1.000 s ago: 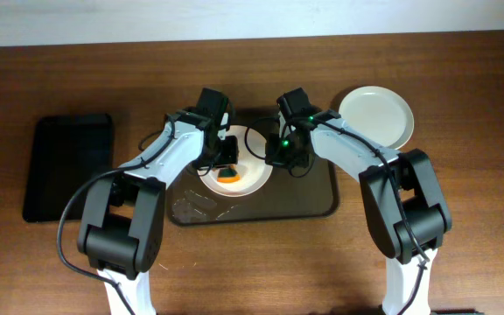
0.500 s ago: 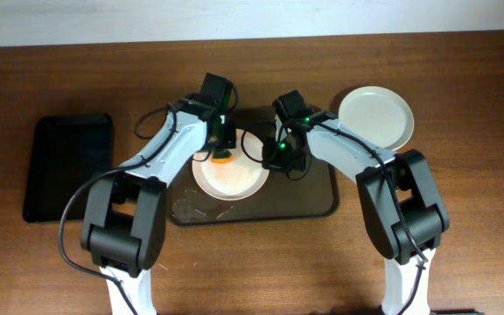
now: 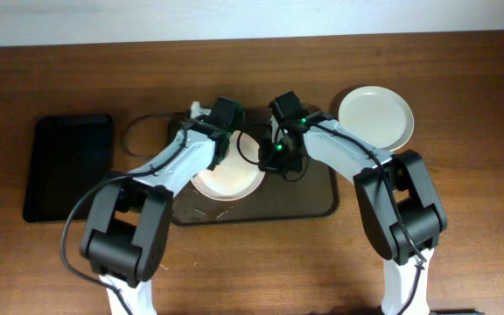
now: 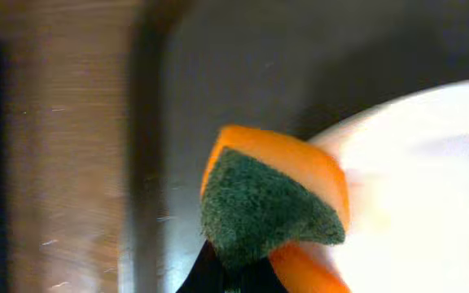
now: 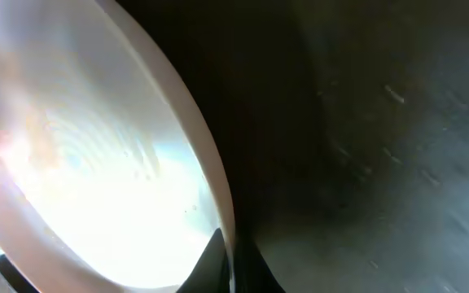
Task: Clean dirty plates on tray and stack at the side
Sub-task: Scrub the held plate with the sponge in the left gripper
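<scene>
Wood surface (image 3: 462, 227), tray (image 3: 318, 206): left end effector (image 4: 230, 274), clamping sponge (image 4: 271, 203), swept from plate (image 3: 230, 179) centre to rim; right end effector (image 5: 228, 264) pinches rim. Wipe looks nearly done.

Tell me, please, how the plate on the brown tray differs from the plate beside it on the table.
The tray plate lies on the brown tray, its rim pinched by the right gripper; the table plate sits on the table, untouched. The tray plate has an orange sponge at its rim; the table plate looks clean. Both are round and pale.
</scene>
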`<state>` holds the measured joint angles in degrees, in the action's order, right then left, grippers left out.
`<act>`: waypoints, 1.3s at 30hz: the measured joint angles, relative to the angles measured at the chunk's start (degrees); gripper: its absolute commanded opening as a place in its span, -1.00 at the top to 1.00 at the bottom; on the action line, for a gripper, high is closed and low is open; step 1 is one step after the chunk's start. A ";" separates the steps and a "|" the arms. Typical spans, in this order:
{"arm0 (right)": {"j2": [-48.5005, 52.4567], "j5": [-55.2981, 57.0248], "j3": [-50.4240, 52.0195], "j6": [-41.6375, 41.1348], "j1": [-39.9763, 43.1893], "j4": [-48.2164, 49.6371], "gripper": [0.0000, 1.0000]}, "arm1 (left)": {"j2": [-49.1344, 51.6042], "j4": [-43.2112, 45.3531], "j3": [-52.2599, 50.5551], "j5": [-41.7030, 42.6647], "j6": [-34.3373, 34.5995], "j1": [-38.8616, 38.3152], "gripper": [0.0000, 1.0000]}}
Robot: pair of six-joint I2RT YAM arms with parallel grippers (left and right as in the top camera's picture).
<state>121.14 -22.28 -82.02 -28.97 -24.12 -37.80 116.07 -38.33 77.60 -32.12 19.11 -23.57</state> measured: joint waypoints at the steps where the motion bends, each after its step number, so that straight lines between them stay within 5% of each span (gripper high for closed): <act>1: 0.00 0.48 -0.17 0.07 0.48 -1.77 0.92 | -2.01 -0.85 0.00 -6.34 0.28 1.31 1.00; 6: -1.38 10.93 -7.10 3.80 0.83 -16.41 0.92 | -20.90 -6.99 0.02 -8.79 8.70 8.11 1.00; 11: -14.78 33.99 -13.44 8.68 -6.10 -19.21 0.92 | -22.82 -11.21 0.17 23.28 6.69 30.16 1.00; 15: -15.87 65.18 -13.77 10.01 -18.34 -18.58 0.92 | -22.82 -12.28 0.17 29.35 4.92 30.84 1.00; 18: -15.87 73.11 -13.77 10.14 -20.92 -17.62 0.92 | -22.82 -13.07 0.17 30.05 4.59 30.84 1.00; 20: -15.87 69.16 -13.77 9.66 -19.45 -17.51 0.92 | -22.82 -13.27 0.17 30.27 4.24 30.84 1.00; 23: -14.12 45.53 -13.77 9.44 -11.32 -17.25 0.92 | -22.82 -12.00 -1.42 35.45 1.81 30.84 1.00; 25: -8.07 28.87 -13.88 9.42 -4.09 -17.53 0.92 | -22.82 -11.65 -3.21 41.97 -2.84 30.01 1.00; 28: 0.59 18.16 -13.88 9.33 -0.17 -17.51 0.92 | -22.82 -8.85 -3.37 44.65 -5.49 24.52 1.00; 39: 4.20 13.64 -13.88 9.25 0.09 -17.05 0.92 | -6.32 5.20 -3.58 47.82 -3.87 10.38 1.00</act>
<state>125.34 -8.64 -95.90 -19.73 -24.03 -54.85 109.75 -33.12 74.02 15.70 15.25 -13.19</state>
